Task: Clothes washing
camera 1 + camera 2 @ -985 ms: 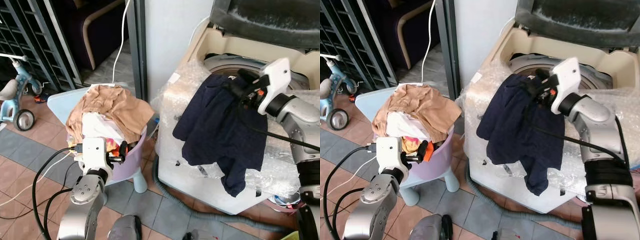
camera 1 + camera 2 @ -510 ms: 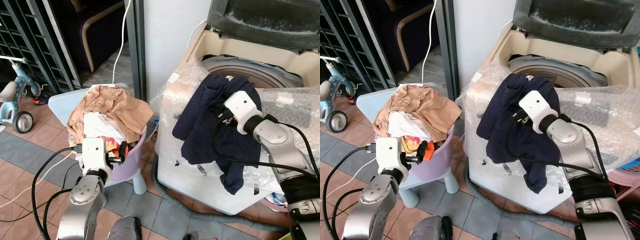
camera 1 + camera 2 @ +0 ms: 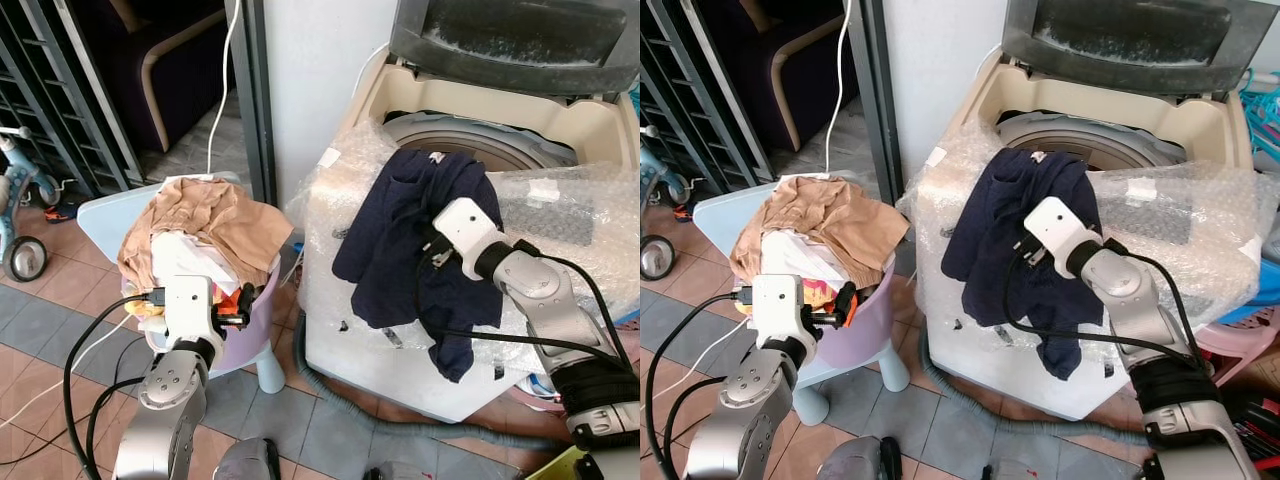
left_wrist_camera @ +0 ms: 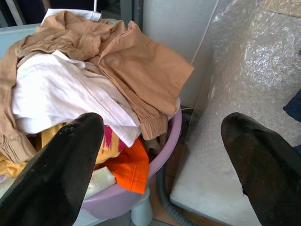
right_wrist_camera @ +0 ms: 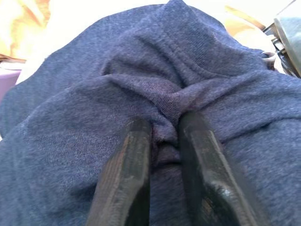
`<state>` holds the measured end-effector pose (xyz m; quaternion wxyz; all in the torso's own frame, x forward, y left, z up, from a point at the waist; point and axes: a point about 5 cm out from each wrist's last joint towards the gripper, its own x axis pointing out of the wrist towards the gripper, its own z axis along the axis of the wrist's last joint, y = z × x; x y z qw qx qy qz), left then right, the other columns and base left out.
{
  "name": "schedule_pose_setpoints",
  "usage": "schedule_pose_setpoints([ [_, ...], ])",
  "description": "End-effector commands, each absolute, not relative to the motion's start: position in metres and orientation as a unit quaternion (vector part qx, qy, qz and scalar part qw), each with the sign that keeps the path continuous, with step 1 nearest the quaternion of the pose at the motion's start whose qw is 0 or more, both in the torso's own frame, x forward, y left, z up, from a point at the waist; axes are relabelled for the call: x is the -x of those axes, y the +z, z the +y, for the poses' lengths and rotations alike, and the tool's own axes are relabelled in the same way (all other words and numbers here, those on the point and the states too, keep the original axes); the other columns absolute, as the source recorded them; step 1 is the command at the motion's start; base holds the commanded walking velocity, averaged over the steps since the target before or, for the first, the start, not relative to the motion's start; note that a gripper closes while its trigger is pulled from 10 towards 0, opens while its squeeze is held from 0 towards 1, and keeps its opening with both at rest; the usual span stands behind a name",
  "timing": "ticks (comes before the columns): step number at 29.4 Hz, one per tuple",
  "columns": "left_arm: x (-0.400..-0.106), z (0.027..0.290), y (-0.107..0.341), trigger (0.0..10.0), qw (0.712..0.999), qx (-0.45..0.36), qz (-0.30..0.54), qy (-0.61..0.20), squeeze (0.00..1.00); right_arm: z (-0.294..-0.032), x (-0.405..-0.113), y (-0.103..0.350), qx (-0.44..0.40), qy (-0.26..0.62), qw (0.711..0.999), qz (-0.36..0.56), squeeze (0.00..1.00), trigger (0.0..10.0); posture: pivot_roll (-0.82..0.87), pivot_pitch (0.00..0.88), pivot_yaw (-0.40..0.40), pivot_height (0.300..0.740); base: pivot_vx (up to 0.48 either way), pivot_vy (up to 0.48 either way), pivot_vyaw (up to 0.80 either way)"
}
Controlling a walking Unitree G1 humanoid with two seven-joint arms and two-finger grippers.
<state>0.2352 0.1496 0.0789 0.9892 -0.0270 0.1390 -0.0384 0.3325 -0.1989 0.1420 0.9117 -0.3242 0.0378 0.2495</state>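
A dark navy garment [image 3: 395, 230] hangs over the front edge of the top-loading washing machine [image 3: 560, 112], whose lid stands raised. My right gripper [image 5: 164, 129] rests on the garment's middle, shut on a bunched fold of the navy cloth. To the left a purple laundry basket [image 3: 262, 305] holds a tan garment [image 3: 215, 215], a white one [image 4: 61, 94] and orange cloth [image 4: 131, 167]. My left gripper [image 4: 162, 134] hovers open just in front of the basket, nothing between its fingers.
Bubble wrap [image 3: 570, 200] covers the machine's top and front. A grey hose [image 3: 400, 412] runs along the tiled floor below it. The basket stands on a light blue stool [image 3: 105, 212]. A child's tricycle [image 3: 20, 245] and a metal grille [image 3: 60, 110] are at far left.
My right gripper has come down from the drum's rim onto the front of the navy garment and closed on a fold. The camera has shifted a little. The left arm has stayed still.
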Motion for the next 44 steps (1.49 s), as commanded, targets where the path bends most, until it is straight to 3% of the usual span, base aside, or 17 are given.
schedule_pose_setpoints([
  [1, -0.237, 0.148, 0.08, 10.0, 0.989, 0.028, 0.136, -0.042, 0.0, -0.212, -0.337, 0.138, 0.328, 0.214, 0.918, 0.064, 0.0, 0.0, -0.03, 0.039, 0.004, 0.74, 0.0, 0.0, 0.0],
  [10, -0.237, 0.147, 0.082, 10.0, 0.99, 0.036, 0.127, -0.046, 0.0, -0.219, -0.348, 0.151, 0.299, 0.165, 0.938, 0.052, 0.0, 0.0, -0.03, 0.04, -0.001, 0.74, 0.0, 0.0, 0.0],
  [15, -0.236, 0.147, 0.084, 10.0, 0.99, 0.045, 0.122, -0.051, 0.0, -0.219, -0.359, 0.179, 0.288, 0.154, 0.945, -0.003, 0.0, 0.0, -0.03, 0.039, 0.0, 0.74, 0.052, 0.0, 0.0],
  [24, -0.239, 0.146, 0.084, 10.0, 0.991, 0.044, 0.118, -0.051, 0.0, -0.22, -0.387, 0.29, 0.331, 0.12, 0.922, -0.159, 0.0, 0.0, -0.03, 0.034, 0.002, 0.74, 0.305, 0.0, 0.0],
  [26, -0.239, 0.146, 0.084, 10.0, 0.991, 0.044, 0.118, -0.051, 0.0, -0.219, -0.388, 0.298, 0.336, 0.116, 0.919, -0.172, 0.0, 0.0, -0.03, 0.034, 0.002, 0.74, 0.307, 0.0, 0.0],
  [28, -0.239, 0.146, 0.084, 10.0, 0.991, 0.044, 0.117, -0.052, 0.0, -0.221, -0.389, 0.347, 0.355, 0.045, 0.897, -0.259, 0.0, 0.0, -0.03, 0.033, 0.003, 0.74, 0.292, 0.0, 0.0],
  [32, -0.239, 0.146, 0.084, 10.0, 0.991, 0.043, 0.117, -0.052, 0.0, -0.228, -0.387, 0.372, 0.346, -0.022, 0.889, -0.301, 0.0, 0.0, -0.03, 0.03, 0.0, 0.74, 0.285, 0.0, 0.0],
  [36, -0.239, 0.146, 0.083, 10.0, 0.99, 0.046, 0.12, -0.05, 0.0, -0.23, -0.393, 0.364, 0.363, -0.034, 0.891, -0.27, 0.0, 0.0, -0.03, 0.03, -0.006, 0.74, 0.135, 0.0, 0.0],
  [37, -0.238, 0.145, 0.083, 10.0, 0.991, 0.048, 0.118, -0.05, 0.0, -0.231, -0.398, 0.35, 0.368, -0.027, 0.9, -0.233, 0.0, 8.4, -0.02, 0.031, -0.007, 0.74, 0.0, 0.0, 0.0],
  [38, -0.238, 0.145, 0.083, 10.0, 0.991, 0.05, 0.117, -0.049, 0.0, -0.231, -0.403, 0.336, 0.379, -0.02, 0.904, -0.197, 0.0, 10.0, -0.02, 0.031, -0.007, 0.74, 0.0, 0.0, 0.0],
  [39, -0.238, 0.145, 0.083, 10.0, 0.991, 0.049, 0.118, -0.048, 0.0, -0.231, -0.406, 0.32, 0.397, -0.007, 0.904, -0.156, 0.0, 10.0, -0.02, 0.033, -0.009, 0.74, 0.0, 0.0, 0.0],
  [40, -0.238, 0.144, 0.083, 10.0, 0.991, 0.047, 0.12, -0.047, 0.0, -0.231, -0.409, 0.292, 0.396, 0.029, 0.913, -0.097, 0.21, 10.0, -0.02, 0.033, -0.01, 0.74, 0.0, 0.0, 0.0],
  [41, -0.238, 0.144, 0.083, 10.0, 0.991, 0.046, 0.12, -0.047, 0.0, -0.231, -0.409, 0.28, 0.382, 0.048, 0.92, -0.075, 0.21, 10.0, -0.02, 0.034, -0.01, 0.74, 0.0, 0.0, 0.0],
  [42, -0.238, 0.144, 0.083, 10.0, 0.991, 0.046, 0.121, -0.046, 0.0, -0.229, -0.408, 0.27, 0.358, 0.072, 0.929, -0.06, 1.0, 10.0, -0.02, 0.035, -0.008, 0.74, 0.0, 0.0, 0.0],
  [44, -0.237, 0.145, 0.082, 10.0, 0.99, 0.044, 0.123, -0.044, 0.0, -0.227, -0.406, 0.259, 0.342, 0.103, 0.932, -0.052, 1.0, 10.0, -0.02, 0.035, -0.008, 0.74, 0.0, 0.0, 0.0],
])
